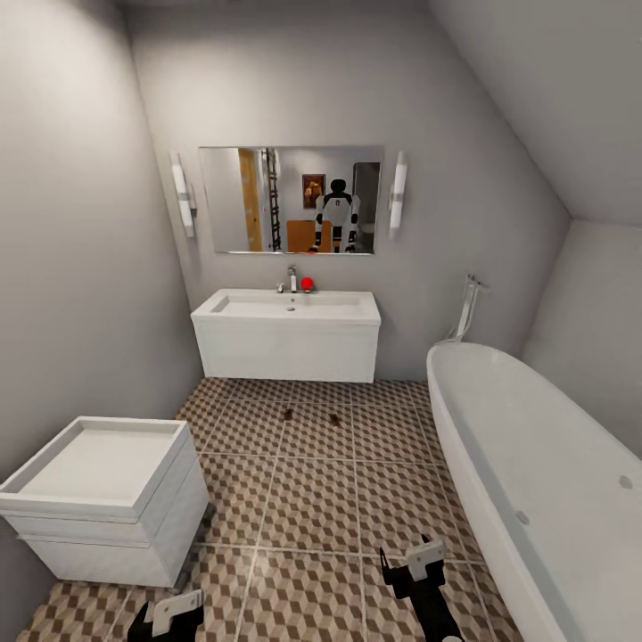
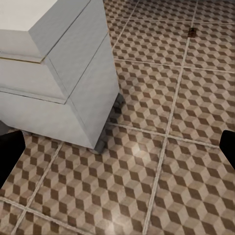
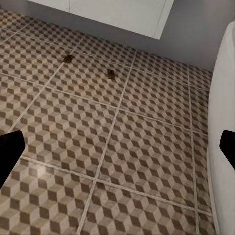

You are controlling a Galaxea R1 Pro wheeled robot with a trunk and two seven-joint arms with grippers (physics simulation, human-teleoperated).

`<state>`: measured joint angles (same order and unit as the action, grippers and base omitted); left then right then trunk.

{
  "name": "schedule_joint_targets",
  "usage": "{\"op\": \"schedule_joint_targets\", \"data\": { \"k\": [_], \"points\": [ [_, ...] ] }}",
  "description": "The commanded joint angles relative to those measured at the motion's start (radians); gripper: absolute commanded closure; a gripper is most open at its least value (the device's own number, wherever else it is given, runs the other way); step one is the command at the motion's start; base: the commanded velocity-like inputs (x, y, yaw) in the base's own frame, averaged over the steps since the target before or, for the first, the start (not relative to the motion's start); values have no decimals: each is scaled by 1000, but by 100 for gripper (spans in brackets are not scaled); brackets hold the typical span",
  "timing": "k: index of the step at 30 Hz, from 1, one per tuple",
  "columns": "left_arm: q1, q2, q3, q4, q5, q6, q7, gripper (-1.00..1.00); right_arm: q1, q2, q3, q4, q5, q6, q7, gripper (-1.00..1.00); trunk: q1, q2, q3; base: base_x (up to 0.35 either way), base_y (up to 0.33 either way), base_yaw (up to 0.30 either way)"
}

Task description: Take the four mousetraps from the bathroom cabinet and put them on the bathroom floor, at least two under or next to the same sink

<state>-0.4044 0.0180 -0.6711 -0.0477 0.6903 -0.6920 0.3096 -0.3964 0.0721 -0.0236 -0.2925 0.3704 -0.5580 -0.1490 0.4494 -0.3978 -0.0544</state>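
Note:
Two mousetraps lie on the bathroom floor [image 1: 312, 499] in front of the bathroom sink [image 1: 285, 349]: one mousetrap [image 1: 288, 414] on the left and a second mousetrap [image 1: 333, 418] to its right. The right wrist view shows the same two traps [image 3: 68, 59] [image 3: 111, 74] ahead on the tiles. One trap [image 2: 192, 32] appears far off in the left wrist view. My left gripper [image 1: 171, 613] and right gripper [image 1: 413, 565] hang low over the near tiles, both open and holding nothing. Their dark fingertips [image 2: 10, 152] [image 3: 227, 147] sit at the frame edges. The cabinet is in view.
A white box-shaped unit [image 1: 98, 499] stands on the floor at the near left, close to my left arm. A long white bathtub [image 1: 535, 464] runs along the right wall. A mirror [image 1: 290, 200] above the sink reflects the robot.

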Motion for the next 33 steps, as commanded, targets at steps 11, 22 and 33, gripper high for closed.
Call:
{"op": "schedule_joint_targets", "data": {
  "k": [11,22,33],
  "points": [
    [0,0,-8,-1,0,0,9,-100,-1,1,-1,1,12,-2,-7,-100,1,-2,-2,0,0,0],
    [0,0,-8,-1,0,0,9,-100,-1,1,-2,1,10,-2,-7,-100,1,-2,-2,0,0,11],
    [0,0,-8,-1,0,0,9,-100,-1,1,-2,1,10,-2,-7,-100,1,-2,-5,0,0,197]
  ]
}}
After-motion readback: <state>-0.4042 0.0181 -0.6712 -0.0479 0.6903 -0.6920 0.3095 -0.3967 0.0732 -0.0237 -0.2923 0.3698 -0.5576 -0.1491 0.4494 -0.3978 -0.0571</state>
